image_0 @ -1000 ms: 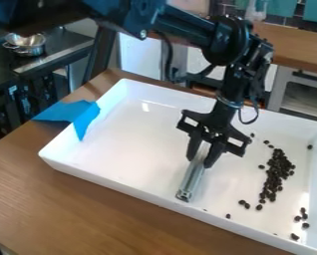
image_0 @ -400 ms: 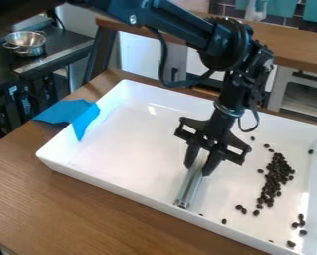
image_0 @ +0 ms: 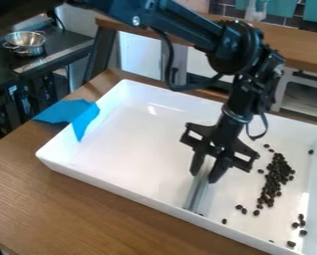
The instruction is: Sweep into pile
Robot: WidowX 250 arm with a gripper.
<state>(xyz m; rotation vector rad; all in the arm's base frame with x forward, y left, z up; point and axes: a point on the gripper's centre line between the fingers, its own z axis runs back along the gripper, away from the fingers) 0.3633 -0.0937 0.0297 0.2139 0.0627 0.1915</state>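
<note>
Dark tiles [image_0: 295, 23] line the upper right of the frame, above a pale wooden counter [image_0: 301, 47]. At the upper left, a metal pot [image_0: 26, 43] sits on a dark worktop [image_0: 43, 59]. Brown wood grain runs across the bench [image_0: 68, 204], which carries a white, shallow-walled tray [image_0: 134, 139] set at a slant. A blue cloth [image_0: 68, 111] hangs over the tray's left edge, partly on the bench.

The black arm [image_0: 188, 27] comes in from the top, and its claw [image_0: 206, 174] points down over the tray, right of the middle of the frame. It is closed around a narrow, grey, metal tool [image_0: 197, 194], which slants down to the left, its lower end close to the tray's front wall.

Dark beans [image_0: 274, 177] lie right of the claw in a long, uneven cluster. Strays are scattered around it: one near the right wall, several toward the lower right corner, a few between cluster and tool, and one beside the tool's lower end.
</note>
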